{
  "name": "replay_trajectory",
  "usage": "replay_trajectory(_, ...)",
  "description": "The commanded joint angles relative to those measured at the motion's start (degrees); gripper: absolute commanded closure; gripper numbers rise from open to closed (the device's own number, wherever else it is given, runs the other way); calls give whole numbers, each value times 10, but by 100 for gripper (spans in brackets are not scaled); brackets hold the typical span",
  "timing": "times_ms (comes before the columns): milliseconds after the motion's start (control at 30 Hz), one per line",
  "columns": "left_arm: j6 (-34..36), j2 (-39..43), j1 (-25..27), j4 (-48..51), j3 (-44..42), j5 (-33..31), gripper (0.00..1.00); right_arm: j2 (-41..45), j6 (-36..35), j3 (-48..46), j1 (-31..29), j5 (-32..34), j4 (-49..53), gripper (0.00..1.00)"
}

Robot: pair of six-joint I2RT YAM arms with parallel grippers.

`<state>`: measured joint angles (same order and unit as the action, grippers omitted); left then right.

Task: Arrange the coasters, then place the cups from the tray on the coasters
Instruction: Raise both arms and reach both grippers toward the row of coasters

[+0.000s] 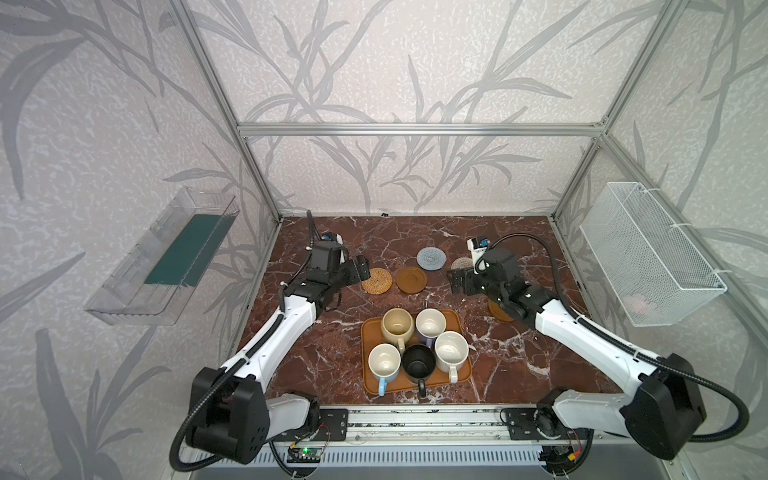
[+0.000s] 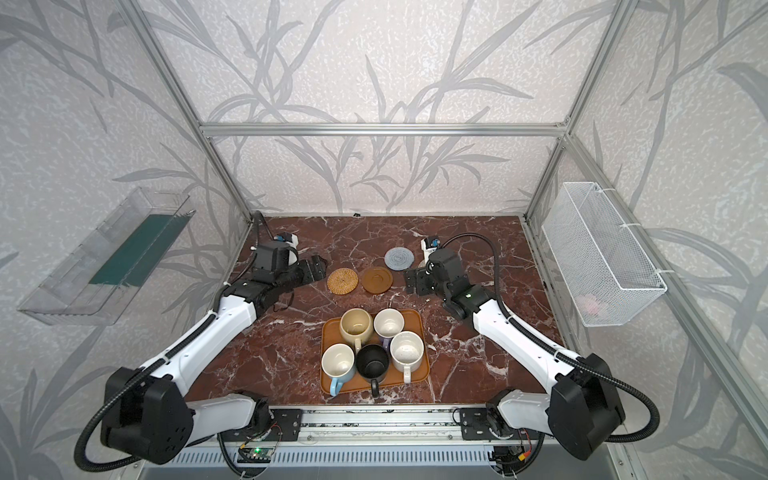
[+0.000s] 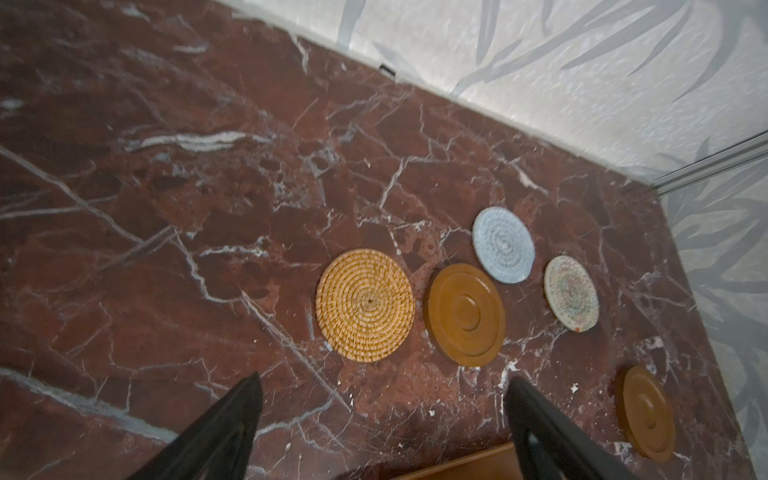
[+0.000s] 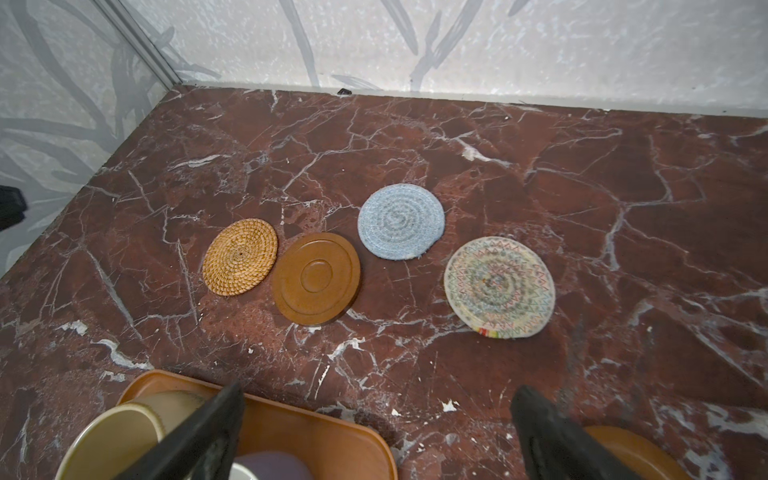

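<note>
Bench (image 1: 332, 365) of dark red marble with white veins, closed in on three sides by leaf-patterned walls (image 1: 374, 174) and an aluminium frame (image 1: 415, 129). A clear bin (image 1: 166, 257) hangs on the left wall and a wire basket (image 1: 648, 249) on the right. The coasters lie flat in a loose band across the far half. The rattan coaster (image 1: 377, 281) and brown coaster (image 1: 411, 280) lie just beside each other, with the blue coaster (image 1: 431, 258) farther back. The cream coaster (image 1: 461, 263) is to its right, partly behind the right arm. A second brown coaster (image 3: 648, 413) lies apart, nearer the right edge, mostly under that arm in both top views. The tray (image 1: 372, 337) sits near centre toward the front edge and carries all five cups packed close. The beige cup (image 1: 397, 325) and lavender cup (image 1: 430, 324) are behind; the blue cup (image 1: 384, 362), black cup (image 1: 418, 362) and white cup (image 1: 451, 351) are in front. The left pincer (image 1: 362, 268) is near the rattan coaster, on its left and apart from it, with its jaws wide and nothing between them. The right pincer (image 1: 457, 282) is to the right of the brown coaster, jaws likewise wide and empty. Bare marble runs along the back wall, between band and tray, and down both flanks of the tray.
</note>
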<state>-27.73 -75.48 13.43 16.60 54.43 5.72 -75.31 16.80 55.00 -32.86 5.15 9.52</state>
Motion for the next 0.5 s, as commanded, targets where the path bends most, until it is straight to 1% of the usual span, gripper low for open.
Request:
replay_trajectory(0, 17, -48, 4, 87, 40, -18, 9, -19, 18, 29, -17, 11, 38, 1)
replay_trajectory(167, 29, -128, 5, 112, 89, -24, 10, -45, 38, 36, -24, -18, 25, 1)
replay_trajectory(267, 35, -182, 5, 145, 135, -33, 17, -58, 46, 40, -25, -26, 24, 0)
replay_trajectory(400, 37, -255, 6, 168, 186, -15, 26, -66, 56, 42, -25, -43, 16, 0)
replay_trajectory(467, 39, -285, 6, 178, 207, -15, 27, -72, 56, 47, -25, -51, 14, 0)
